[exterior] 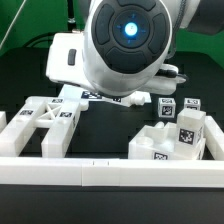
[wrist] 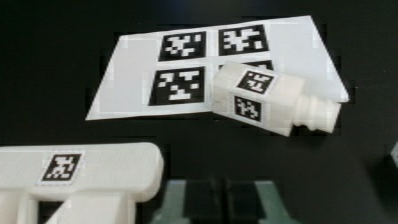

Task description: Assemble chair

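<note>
Chair's white cube-ended plastic peg [wrist: 267, 97] on marker board [wrist: 151, 60]: centre above, align across shaft, descend squarely; claw [wrist: 222, 203] spread: none, shut.

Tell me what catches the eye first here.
The round white arm, a blue light glowing on it, fills the exterior view's top middle. Below, the X-braced frame sits at that view's left, tagged blocks at its right. The wrist view shows a tagged peg across a corner of the marker board.

The arm [exterior: 125, 45] is bent forward, its rounded joint faced toward the exterior view. The hand [wrist: 228, 203] is closed.
</note>
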`<action>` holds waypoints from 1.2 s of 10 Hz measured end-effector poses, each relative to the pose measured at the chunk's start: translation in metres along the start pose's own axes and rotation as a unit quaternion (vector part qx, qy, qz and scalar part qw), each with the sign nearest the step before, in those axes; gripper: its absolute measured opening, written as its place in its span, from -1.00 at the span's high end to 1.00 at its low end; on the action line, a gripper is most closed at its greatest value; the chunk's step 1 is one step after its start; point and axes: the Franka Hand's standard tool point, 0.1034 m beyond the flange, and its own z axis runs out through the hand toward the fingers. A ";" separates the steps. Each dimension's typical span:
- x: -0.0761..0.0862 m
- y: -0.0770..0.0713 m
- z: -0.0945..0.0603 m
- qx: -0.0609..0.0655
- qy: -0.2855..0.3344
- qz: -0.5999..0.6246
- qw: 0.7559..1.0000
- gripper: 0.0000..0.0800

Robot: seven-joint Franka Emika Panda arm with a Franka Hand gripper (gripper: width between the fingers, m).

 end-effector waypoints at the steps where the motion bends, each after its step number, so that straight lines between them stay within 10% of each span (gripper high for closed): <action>1: 0.000 0.000 0.000 0.000 0.000 0.000 1.000 0.31; 2: 0.000 0.000 0.000 0.000 0.000 -0.001 1.000 0.31; 4: -0.005 -0.002 0.001 0.003 0.017 0.023 1.000 -0.36; 6: -0.016 -0.003 0.017 0.033 0.022 0.061 0.997 -0.57; 12: -0.028 0.011 0.025 0.050 0.039 0.183 0.981 -0.62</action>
